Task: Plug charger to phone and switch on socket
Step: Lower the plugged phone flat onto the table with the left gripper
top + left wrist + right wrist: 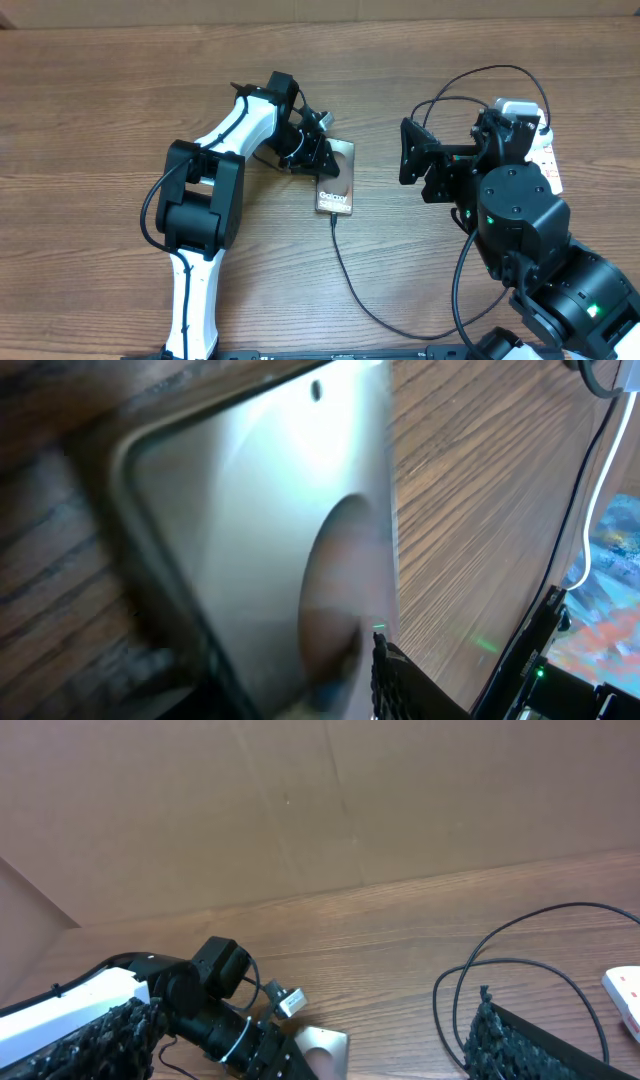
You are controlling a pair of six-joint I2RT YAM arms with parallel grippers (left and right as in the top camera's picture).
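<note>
Lying flat on the table, directly beneath the left gripper: the phone.
- Handling: thin rigid slab with a glossy face. Probably light and slippery, so it is likely to skid if pushed at one end.
- Hold: best taken across its long edges, or pinned from above while the connector is pressed home.
- Left fingers: these stand over its left long edge, near the middle. The left wrist view is blurred and filled by the phone's face, so I cannot tell whether they clasp the phone or stand clear of it.

Item: the charger.
- Handling: thin black cable, limp but springy in its loops.
- Place: it leaves the phone's near short edge and curves round toward the right arm. Whether the tip is seated cannot be told.
- Hold: grip at the stiff connector, not the cord.

Item: the socket.
- Place: white strip behind the right gripper, partly hidden by that arm.
- Handling: its small red switches probably want a firm fingertip press.
- Right fingers: spread wide, holding nothing, well apart from the phone.
</note>
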